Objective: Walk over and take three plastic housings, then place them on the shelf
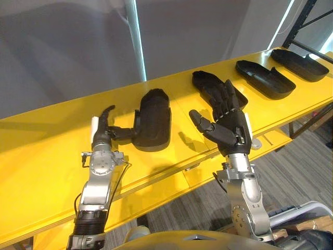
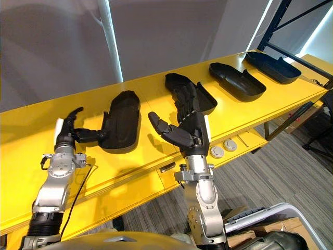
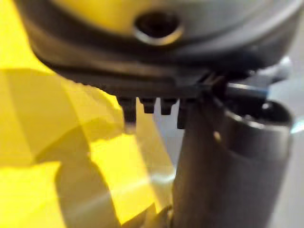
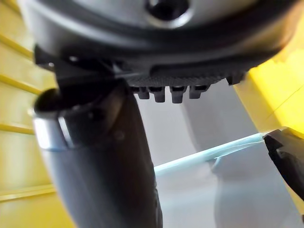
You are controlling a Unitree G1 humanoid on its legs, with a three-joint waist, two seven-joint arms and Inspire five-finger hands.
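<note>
The robot is at the yellow table [image 1: 47, 151], and I think the job has only just begun. No housing is held up in a hand yet. Three have to be picked up and put on the shelf.

The left hand [image 1: 106, 134] is well up over the table. Its fingers [image 1: 125, 133] point up and away from the first housing [image 1: 155, 122]. The thumb points sideways, toward it. So this hand is open and has no real hold. I think it is about to grab this one first.

The right hand [image 1: 229, 127] is up in the air, just past the table's front edge. It is wide open with the fingers spread, and it holds nothing.

Under the table top there is a lower yellow ledge [image 2: 244, 140]. Two small round white things [image 2: 217, 151] lie on it.

The first housing looks like it lies round side up, so I cannot see inside it. The second housing [image 1: 203, 80] is just behind the right hand. It lies hollow side up, like a little tray, with ribs inside and nothing else in it. Farther along, the third housing [image 1: 263, 78] and the fourth housing [image 1: 299, 63] lie hollow side up too. Both look empty.

Far away on the right stands a dark rack [image 1: 304, 23]. I cannot tell if that is the shelf.
</note>
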